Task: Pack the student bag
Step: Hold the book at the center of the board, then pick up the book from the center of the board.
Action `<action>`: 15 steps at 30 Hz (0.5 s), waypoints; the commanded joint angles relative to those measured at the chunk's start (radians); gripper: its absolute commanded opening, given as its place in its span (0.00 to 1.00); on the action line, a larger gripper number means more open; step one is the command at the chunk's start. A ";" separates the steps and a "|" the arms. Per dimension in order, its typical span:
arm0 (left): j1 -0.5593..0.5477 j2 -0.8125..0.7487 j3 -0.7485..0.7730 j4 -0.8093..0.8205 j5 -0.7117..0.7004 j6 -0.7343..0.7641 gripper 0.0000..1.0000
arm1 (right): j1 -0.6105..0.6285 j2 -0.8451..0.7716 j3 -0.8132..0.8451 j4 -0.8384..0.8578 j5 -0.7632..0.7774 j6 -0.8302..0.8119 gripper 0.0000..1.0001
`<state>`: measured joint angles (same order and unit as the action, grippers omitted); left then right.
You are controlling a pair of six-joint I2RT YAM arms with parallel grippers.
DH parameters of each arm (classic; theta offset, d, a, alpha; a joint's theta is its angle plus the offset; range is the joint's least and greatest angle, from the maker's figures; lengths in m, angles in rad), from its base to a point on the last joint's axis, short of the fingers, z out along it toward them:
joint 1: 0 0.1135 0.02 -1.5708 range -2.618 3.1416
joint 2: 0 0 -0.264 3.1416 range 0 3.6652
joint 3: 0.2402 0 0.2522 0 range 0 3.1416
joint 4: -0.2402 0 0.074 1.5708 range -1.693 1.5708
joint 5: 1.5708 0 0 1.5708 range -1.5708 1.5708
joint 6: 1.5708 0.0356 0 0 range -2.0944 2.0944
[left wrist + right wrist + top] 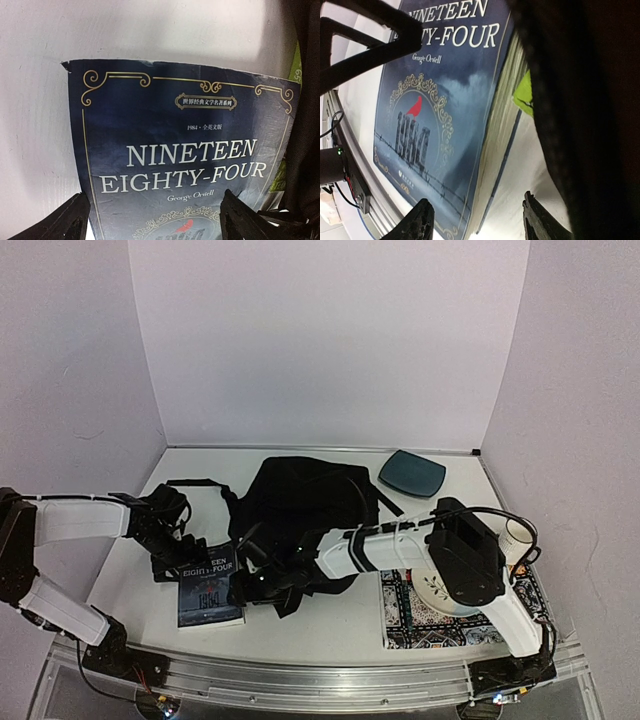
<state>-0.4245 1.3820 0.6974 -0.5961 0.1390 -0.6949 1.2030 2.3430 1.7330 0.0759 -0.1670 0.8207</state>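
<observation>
- The student bag (pixel 300 495) lies in the middle of the table (pixel 320 638), soft and slumped. Its straps spread toward 9 o'clock and toward 3 o'clock.
- The blue book (pixel 208 595), "Nineteen Eighty-Four", lies flat at 7 o'clock from the bag, cover up. Its long axis runs from 12 to 6 o'clock, and its right edge is just beside the near hem of the bag.
- The left gripper (pixel 155 200) hangs over the 12 o'clock end of the book. Its fingers (pixel 75 217) are spread wide, one at the left edge of the cover and the other above the cover. They pinch nothing.
- The right gripper (pixel 476 200) reaches across to the 3 o'clock side of the book, between book and bag. Its fingers (pixel 422 220) stand apart, with the page edge and bare table in the gap. I see nothing pinched there, and black fabric hangs close to its right finger.
- I judge that the coming move turns on this: from the book the bag lies toward 1 o'clock, so the book must travel that way, short end first. The left arm is nearer to take the book, the right nearer to hold up the fabric. I cannot see the opening of the bag.
- A green patch (pixel 525 92) shows beside the page edge; what it is I cannot tell.
- Counted:
  - one bag
  - one blue book
  - two plates, a dark plate (pixel 411 473) at 2 o'clock from the bag and a flowered plate (pixel 437 592) at 4 o'clock
  - one patterned flat piece (pixel 420 632) under the flowered plate
</observation>
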 commanded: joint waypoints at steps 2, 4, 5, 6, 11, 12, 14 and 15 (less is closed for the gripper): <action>-0.019 0.021 -0.102 0.110 0.257 -0.027 0.91 | -0.007 0.086 0.067 -0.012 0.017 0.029 0.60; -0.021 0.010 -0.126 0.133 0.281 -0.043 0.91 | -0.007 0.110 0.096 -0.009 -0.002 0.037 0.60; -0.022 0.008 -0.135 0.143 0.288 -0.049 0.91 | -0.007 0.121 0.110 -0.006 -0.008 0.040 0.60; -0.022 0.007 -0.144 0.150 0.292 -0.055 0.91 | -0.006 0.132 0.122 -0.002 -0.013 0.044 0.59; -0.022 -0.008 -0.166 0.172 0.299 -0.070 0.91 | -0.006 0.175 0.193 0.013 -0.054 0.042 0.45; -0.022 -0.014 -0.167 0.172 0.298 -0.073 0.91 | -0.006 0.172 0.196 0.019 -0.060 0.041 0.39; -0.022 -0.034 -0.168 0.173 0.287 -0.082 0.91 | -0.006 0.147 0.183 0.044 -0.066 0.038 0.27; -0.023 -0.046 -0.169 0.173 0.280 -0.086 0.91 | -0.006 0.132 0.172 0.056 -0.069 0.035 0.21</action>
<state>-0.4172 1.3059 0.5982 -0.4716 0.1986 -0.7200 1.1916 2.4393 1.8872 0.0012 -0.1994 0.8755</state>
